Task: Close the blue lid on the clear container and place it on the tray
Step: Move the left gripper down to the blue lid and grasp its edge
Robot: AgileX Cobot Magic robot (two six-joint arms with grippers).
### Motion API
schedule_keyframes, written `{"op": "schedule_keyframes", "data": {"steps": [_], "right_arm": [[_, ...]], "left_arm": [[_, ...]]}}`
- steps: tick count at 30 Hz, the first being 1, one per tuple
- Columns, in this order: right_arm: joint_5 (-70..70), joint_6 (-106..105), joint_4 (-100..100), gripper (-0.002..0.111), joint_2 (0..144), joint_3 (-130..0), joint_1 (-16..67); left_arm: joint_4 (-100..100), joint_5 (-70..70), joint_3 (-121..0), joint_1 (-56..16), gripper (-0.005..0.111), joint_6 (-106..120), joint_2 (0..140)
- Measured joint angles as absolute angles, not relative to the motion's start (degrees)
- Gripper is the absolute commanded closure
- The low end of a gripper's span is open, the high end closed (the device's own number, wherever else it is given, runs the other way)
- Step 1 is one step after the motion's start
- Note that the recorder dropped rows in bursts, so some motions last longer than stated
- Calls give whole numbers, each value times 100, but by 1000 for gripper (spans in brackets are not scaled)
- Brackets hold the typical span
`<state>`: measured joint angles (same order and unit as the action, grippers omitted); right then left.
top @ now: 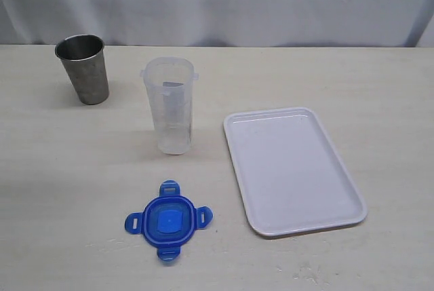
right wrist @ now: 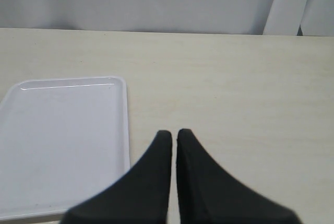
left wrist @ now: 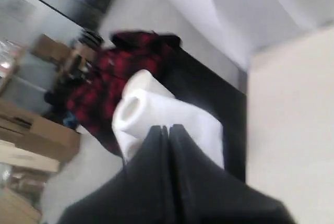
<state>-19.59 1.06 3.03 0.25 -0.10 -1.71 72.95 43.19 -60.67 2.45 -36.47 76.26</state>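
The blue lid point(top: 167, 221) lies flat on the table near the front, its four tabs spread out. Behind it the clear container point(top: 171, 104) stands upright and uncovered. The white tray point(top: 291, 169) lies to the right of both and has nothing on it; its corner also shows in the right wrist view point(right wrist: 62, 135). Neither arm appears in the exterior view. My left gripper point(left wrist: 168, 128) is shut on nothing and points off the table toward the room. My right gripper point(right wrist: 174, 132) is shut on nothing, over bare table beside the tray.
A grey metal cup point(top: 83, 68) stands at the back left of the table. A pale curtain hangs behind the table. In the left wrist view a white paper roll point(left wrist: 156, 112), a red-black cloth point(left wrist: 104, 85) and cardboard boxes point(left wrist: 31, 135) lie off the table's edge.
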Motion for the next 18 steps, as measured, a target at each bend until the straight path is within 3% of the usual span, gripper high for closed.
{"op": "schedule_keyframes", "data": {"steps": [5, 8, 10, 15, 18], "right_arm": [[-1959, 106, 303, 104, 25, -10, -171], [-1959, 106, 303, 104, 25, -10, -171], [-1959, 106, 303, 104, 25, -10, -171], [-1959, 106, 303, 104, 25, -10, -171], [-1959, 106, 303, 104, 25, -10, -171]], "left_arm": [[3622, 5176, -6775, 245, 107, -489, 8002], [2168, 5912, -7064, 245, 105, 171, 8184], [1288, 6129, -7075, 245, 98, 388, 8211], [-443, 6037, -6603, 231, 63, 1040, 8211], [-898, 5727, -6208, 210, 61, 1203, 8211]]}}
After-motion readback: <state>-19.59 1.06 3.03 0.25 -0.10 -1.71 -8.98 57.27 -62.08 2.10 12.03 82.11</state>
